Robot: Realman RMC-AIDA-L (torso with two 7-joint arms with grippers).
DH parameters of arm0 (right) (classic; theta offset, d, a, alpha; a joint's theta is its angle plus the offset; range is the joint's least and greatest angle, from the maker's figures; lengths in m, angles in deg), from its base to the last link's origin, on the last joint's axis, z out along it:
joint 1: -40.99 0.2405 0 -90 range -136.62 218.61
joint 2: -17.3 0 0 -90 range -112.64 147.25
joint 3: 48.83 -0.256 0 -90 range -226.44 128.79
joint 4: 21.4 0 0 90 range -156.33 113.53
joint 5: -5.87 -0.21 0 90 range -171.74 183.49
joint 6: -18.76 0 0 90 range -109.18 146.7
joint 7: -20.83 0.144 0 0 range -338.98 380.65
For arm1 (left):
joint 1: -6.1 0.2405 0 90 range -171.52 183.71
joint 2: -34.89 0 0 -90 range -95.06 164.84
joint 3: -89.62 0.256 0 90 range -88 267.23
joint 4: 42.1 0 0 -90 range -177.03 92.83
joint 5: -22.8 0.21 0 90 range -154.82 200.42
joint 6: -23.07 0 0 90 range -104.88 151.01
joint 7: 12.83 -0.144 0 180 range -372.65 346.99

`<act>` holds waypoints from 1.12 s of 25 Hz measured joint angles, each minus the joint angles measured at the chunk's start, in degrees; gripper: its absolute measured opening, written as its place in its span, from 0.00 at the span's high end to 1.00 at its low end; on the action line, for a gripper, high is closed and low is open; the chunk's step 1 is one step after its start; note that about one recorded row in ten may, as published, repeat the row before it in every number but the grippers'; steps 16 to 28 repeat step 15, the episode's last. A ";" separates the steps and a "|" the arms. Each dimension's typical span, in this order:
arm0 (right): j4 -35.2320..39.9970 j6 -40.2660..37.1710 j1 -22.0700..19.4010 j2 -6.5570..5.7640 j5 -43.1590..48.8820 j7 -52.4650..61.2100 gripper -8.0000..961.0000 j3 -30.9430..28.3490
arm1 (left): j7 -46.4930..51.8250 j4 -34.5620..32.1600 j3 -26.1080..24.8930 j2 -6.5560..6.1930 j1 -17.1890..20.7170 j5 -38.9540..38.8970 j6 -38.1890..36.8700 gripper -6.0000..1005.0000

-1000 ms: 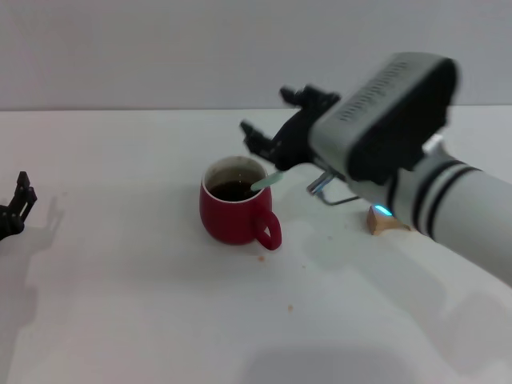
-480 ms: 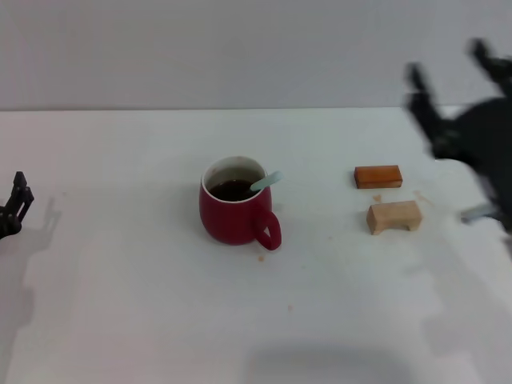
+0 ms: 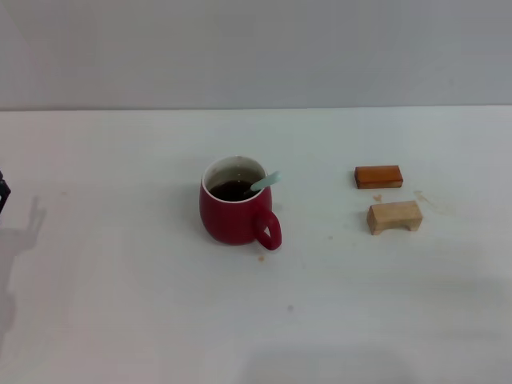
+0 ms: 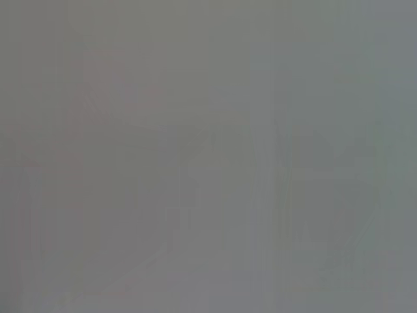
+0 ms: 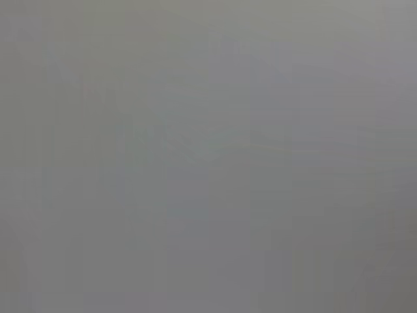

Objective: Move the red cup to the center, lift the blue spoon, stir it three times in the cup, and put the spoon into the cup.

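Since the earlier frames the right arm, which was hanging over the cup and then blurring away at the right edge, has been withdrawn wholly from the head view, and the left gripper [image 3: 2,192] has been pulled back until only a dark sliver is being shown at the far left edge, with its shadow being cast on the table [image 3: 120,320] beside it. How far that gripper is parted cannot be told, and nothing is being seen in its hold; the right gripper is not being shown at all, so its state cannot be told either. In the head view, the red cup [image 3: 232,212] is being seen standing upright near the middle of the white table, with its loop handle turned toward the near right and dark liquid lying inside its white rim. The blue spoon [image 3: 266,182] is being seen resting in the cup, its pale handle leaning out over the right side of the rim and its bowl being hidden by the liquid. Well apart to the right, an orange-brown block [image 3: 378,176] is lying flat, with a tan block [image 3: 394,216] just nearer than it. In the left wrist view nothing but a featureless grey field is being shown. In the right wrist view the same blank grey is being shown.
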 joint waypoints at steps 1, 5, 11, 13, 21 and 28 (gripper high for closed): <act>1.39 -1.08 -0.12 0.01 -1.51 1.40 0.28 0.15 | 0.18 0.01 -0.19 0.00 0.18 0.00 -0.21 0.16; 6.37 -4.40 -0.13 0.06 -5.42 6.41 0.28 0.43 | 0.69 0.24 -0.70 0.02 0.89 0.00 -0.99 0.16; 10.35 -5.56 0.62 0.14 -7.30 9.17 0.28 0.53 | 2.05 0.00 -0.80 0.04 1.05 0.00 -1.42 0.16; 10.69 -5.74 0.70 0.18 -7.34 9.18 0.28 0.54 | 2.05 -0.01 -0.81 0.07 1.05 0.00 -1.43 0.16; 10.87 -5.78 0.78 0.18 -7.38 9.19 0.28 0.55 | 1.99 -0.01 -0.83 0.09 1.05 0.00 -1.44 0.16; 10.87 -5.78 0.78 0.18 -7.38 9.19 0.28 0.55 | 1.99 -0.01 -0.83 0.09 1.05 0.00 -1.44 0.16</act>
